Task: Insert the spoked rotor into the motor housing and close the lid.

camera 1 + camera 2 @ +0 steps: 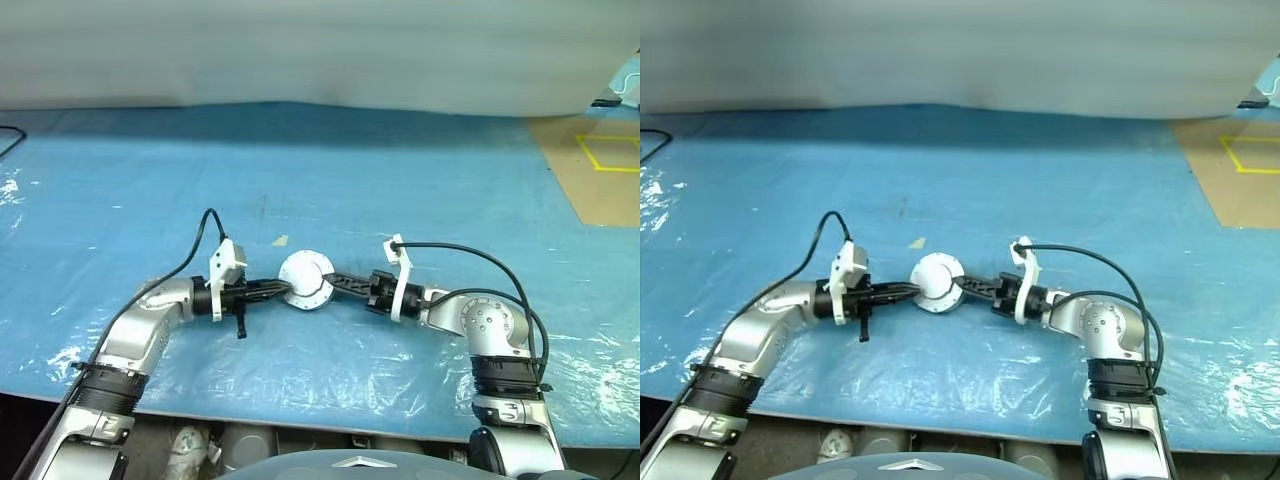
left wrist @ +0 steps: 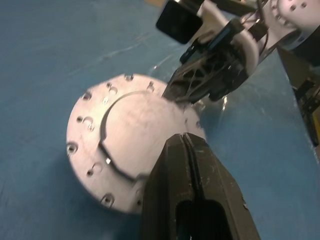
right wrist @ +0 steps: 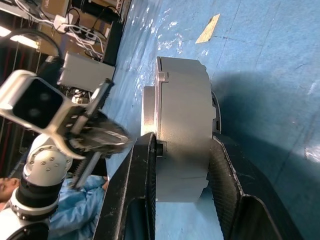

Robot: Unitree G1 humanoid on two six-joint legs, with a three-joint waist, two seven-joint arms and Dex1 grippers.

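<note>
The motor housing (image 1: 306,281), a squat round silver body, is held flat at the middle of the table between both grippers. My right gripper (image 3: 182,139) is shut on its rim, one finger on each side of the thick silver wall. My left gripper (image 2: 185,140) comes in from the other side, shut, with its fingertips (image 2: 181,142) against the housing's flat face (image 2: 125,145), which has a raised plate and small holes. The spoked rotor is hidden. I cannot tell the lid apart from the body.
A blue plastic sheet (image 1: 120,200) covers the table; its front edge (image 1: 300,425) runs just ahead of my arms. A small yellowish scrap (image 1: 281,240) lies behind the housing. A brown board with yellow tape (image 1: 600,170) sits at the far right. A person in blue (image 3: 75,210) is nearby.
</note>
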